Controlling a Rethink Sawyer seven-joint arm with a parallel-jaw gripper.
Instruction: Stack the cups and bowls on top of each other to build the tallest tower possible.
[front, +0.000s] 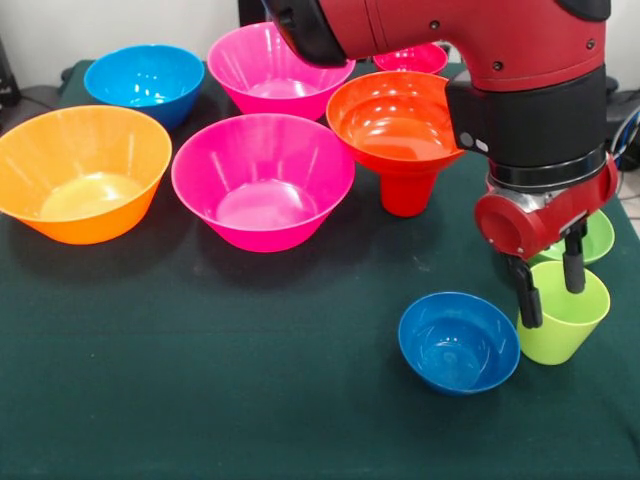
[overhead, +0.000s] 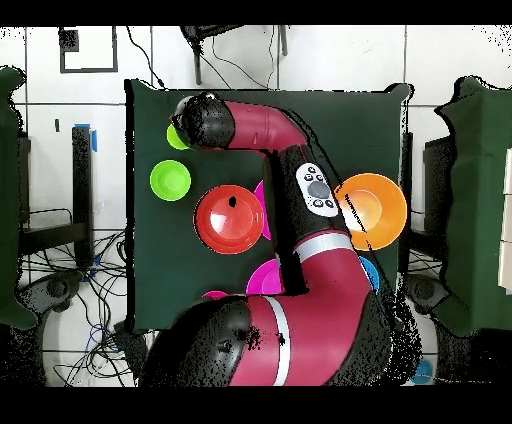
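My gripper (front: 549, 287) is open and reaches down at the lime green cup (front: 563, 318), which stands upright at the right. One finger (front: 527, 297) is outside the cup's left wall and the other is over its mouth. In the overhead view my wrist (overhead: 203, 120) hides the gripper, and only an edge of the green cup (overhead: 176, 136) shows. The wide red-orange bowl (front: 396, 118) sits on the red cup (front: 405, 191); from above it also shows (overhead: 230, 218). A small blue bowl (front: 458, 341) stands just left of the green cup. A small green bowl (front: 598, 240) is behind it.
Two big pink bowls (front: 262, 180) (front: 276, 70), the big yellow-orange bowl (front: 84, 170) and the mid-sized blue bowl (front: 145, 82) stand at the left and back. A small pink bowl (front: 412, 58) peeks out behind my arm. The table's right edge is close to the green cup.
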